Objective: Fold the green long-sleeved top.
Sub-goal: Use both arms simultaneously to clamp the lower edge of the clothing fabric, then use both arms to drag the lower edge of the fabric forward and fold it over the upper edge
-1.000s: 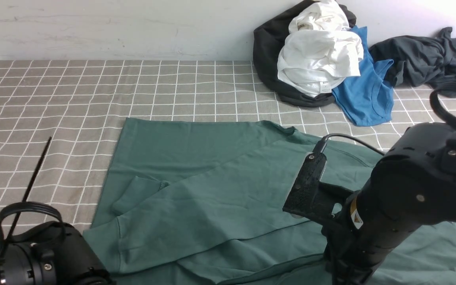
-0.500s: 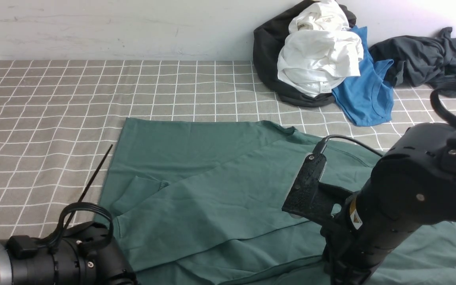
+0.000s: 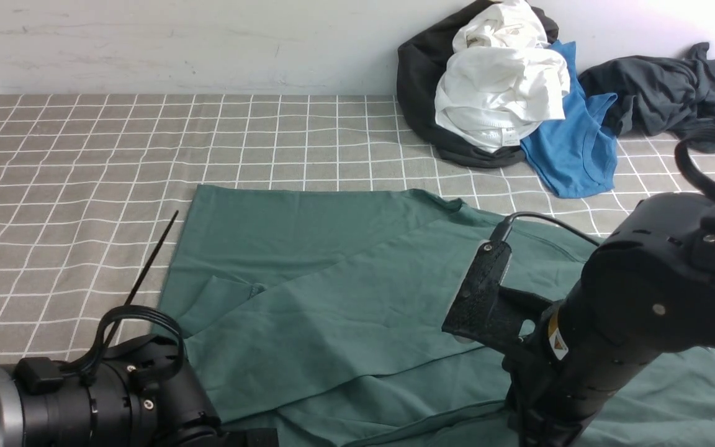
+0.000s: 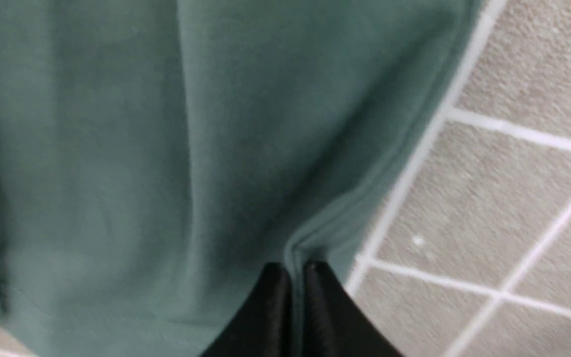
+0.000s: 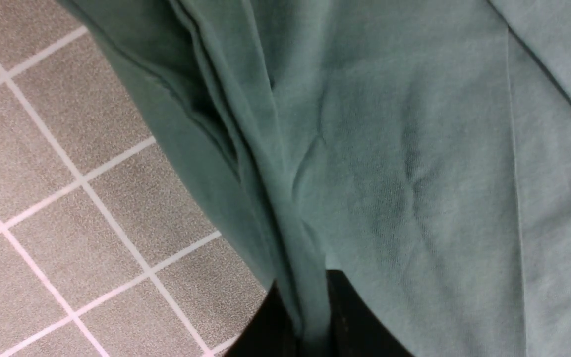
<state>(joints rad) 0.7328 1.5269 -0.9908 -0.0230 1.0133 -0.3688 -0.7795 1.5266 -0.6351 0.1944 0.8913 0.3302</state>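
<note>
Green long-sleeved top (image 3: pixel 332 292) lies partly folded on the checked desk (image 3: pixel 84 155), with the left gripper (image 4: pixel 294 268) pinched on its hem edge and the right gripper (image 5: pixel 310 300) clamped on a bunched fold. The left bite appears shallow, though that view is blurred, so a fast lift may pull the hem free. Uneven travel between the arms would skew the fold.

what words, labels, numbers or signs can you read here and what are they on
No text is readable in any view.
Small tag on the crumpled white cotton garment: too small to read.
Yellow-and-white sticker on the black right robot arm: too small to read.
The dark green long-sleeved cotton top: no print or label shows.
</note>
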